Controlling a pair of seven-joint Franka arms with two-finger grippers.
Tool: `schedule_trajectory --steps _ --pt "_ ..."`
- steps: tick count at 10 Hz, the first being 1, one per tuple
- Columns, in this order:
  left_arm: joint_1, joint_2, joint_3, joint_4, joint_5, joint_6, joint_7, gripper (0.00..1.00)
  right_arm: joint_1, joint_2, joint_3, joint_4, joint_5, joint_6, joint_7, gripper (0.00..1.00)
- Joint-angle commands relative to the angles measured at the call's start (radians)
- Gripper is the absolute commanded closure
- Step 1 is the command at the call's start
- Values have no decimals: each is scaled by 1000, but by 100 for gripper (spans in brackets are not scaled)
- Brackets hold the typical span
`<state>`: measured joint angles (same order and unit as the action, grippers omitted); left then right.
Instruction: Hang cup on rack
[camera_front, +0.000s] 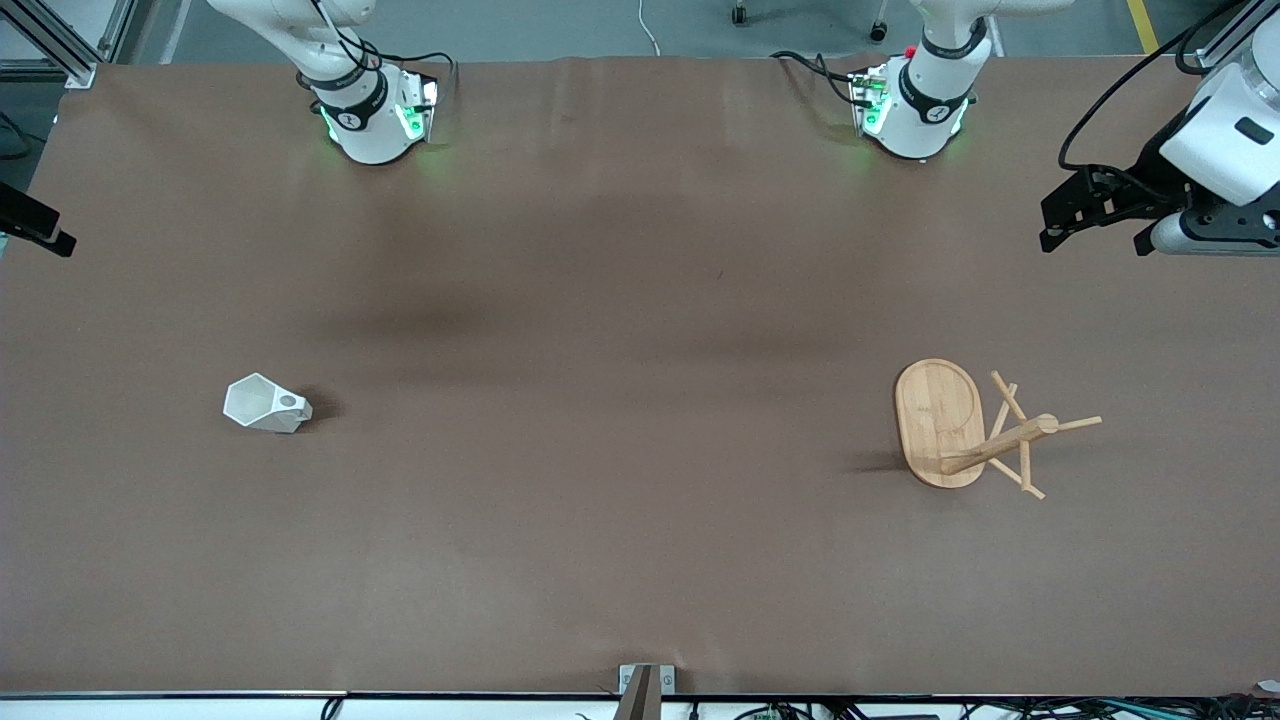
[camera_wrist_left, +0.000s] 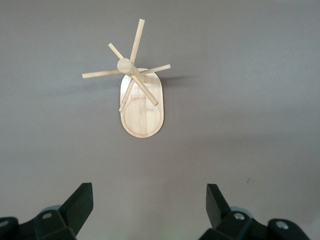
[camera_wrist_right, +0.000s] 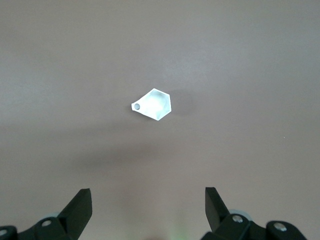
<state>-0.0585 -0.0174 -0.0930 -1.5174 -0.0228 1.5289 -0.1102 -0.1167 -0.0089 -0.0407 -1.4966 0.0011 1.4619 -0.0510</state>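
Front view shows the cup (camera_front: 265, 403) on the worktop (camera_front: 600, 520) toward the right arm's end, and the rack (camera_front: 960, 425) well apart from it toward the left arm's end. The left gripper (camera_wrist_left: 149, 202) hangs over the worktop near the rack, fingers apart and empty; the right gripper (camera_wrist_right: 148, 202) hangs above the cup, fingers also apart. The cup looks light, stiff, breakable and smooth; its rim or wall seems the best hold, leaving the handle hole free. The right arm is mostly cut off here.
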Motion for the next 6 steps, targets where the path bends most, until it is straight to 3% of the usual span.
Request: schedule_trajectory --steps 1,6 --pt "5 -3 -2 -38 9 8 17 0 -12 7 4 13 26 4 -4 0" --pt "6 0 -2 -41 12 14 18 0 -14 12 2 15 14 -1 -13 0"
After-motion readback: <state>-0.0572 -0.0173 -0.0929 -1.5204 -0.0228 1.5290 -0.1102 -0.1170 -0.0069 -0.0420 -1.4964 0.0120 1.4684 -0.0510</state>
